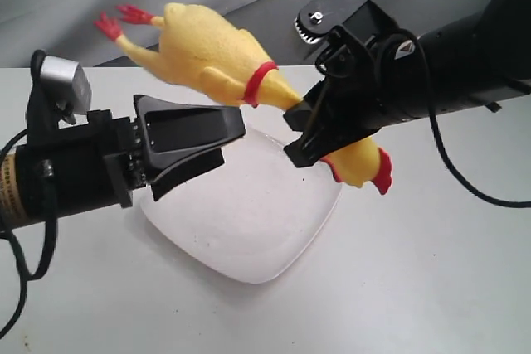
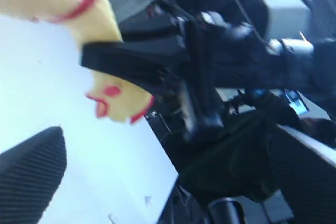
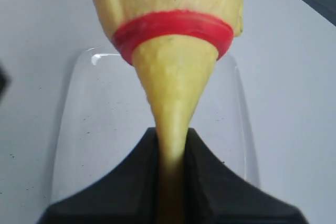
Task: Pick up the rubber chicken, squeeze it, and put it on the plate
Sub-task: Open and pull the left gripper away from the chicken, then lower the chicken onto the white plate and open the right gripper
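- Plainly, the right gripper (image 1: 304, 126) is pinched shut on the thin neck of the rubber chicken (image 1: 207, 51), which is held in the air.
- The chicken's long axis slants, with the feet toward the far left corner of the table (image 1: 431, 288) and the head (hanging) toward the right edge.
- The left gripper (image 1: 224, 143), jaws spread and empty, sits just under the plump body, so I judge it the nearer arm for the squeeze.
- The plate (image 1: 249, 238) lies directly beneath both.
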You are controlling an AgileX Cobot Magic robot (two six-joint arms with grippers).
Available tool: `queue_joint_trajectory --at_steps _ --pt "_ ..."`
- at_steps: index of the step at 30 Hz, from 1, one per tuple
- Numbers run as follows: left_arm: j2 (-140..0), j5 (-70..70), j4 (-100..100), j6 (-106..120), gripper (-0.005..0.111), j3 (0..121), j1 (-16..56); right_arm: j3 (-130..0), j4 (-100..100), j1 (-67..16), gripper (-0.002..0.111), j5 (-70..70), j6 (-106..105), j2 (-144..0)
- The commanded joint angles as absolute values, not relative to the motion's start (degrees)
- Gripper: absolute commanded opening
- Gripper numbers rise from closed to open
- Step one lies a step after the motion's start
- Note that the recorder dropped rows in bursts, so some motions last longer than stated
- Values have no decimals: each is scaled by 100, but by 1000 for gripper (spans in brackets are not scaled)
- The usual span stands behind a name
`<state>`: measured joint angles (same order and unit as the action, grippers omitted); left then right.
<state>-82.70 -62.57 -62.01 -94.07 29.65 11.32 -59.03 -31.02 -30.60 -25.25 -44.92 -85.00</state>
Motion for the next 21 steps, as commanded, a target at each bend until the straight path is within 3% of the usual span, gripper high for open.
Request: queue_joint_trajectory --at_steps 1,5,7,9,10,11,13,21 --pt "-7549 -6787 -7099 -10313 104 2964 1132 -5943 -3103 -2847 0 -2438 -4503 -8442" --pt "-6603 -6644 -7391 -10960 104 2964 1132 -5943 -3218 -2859 0 -2451 -4599 -8564" --pt "-5815 -6215 -7543 -11419 97 2964 1132 -5943 -3338 -2859 0 -2440 -4662 -8891" --pt "-5087 -5996 -7767 -11715 70 2964 1132 -5943 -3338 -2859 0 -2321 -4662 -9315" --pt "-4662 -5906 -7852 -11713 48 2964 1132 -5943 -3338 -2859 0 -2192 -4662 -9585" --pt "-4424 -5857 -7852 -11713 37 2964 1132 -5943 -3338 -2859 0 -2106 -4683 -9728" --pt "-3644 -5802 -7866 -11681 -1 2964 1132 -5943 -3397 -2859 0 -1862 -4796 -10203" --pt "-2394 -5141 -9012 -11940 0 2964 1132 -5943 -3387 -2859 0 -1884 -4753 -10961"
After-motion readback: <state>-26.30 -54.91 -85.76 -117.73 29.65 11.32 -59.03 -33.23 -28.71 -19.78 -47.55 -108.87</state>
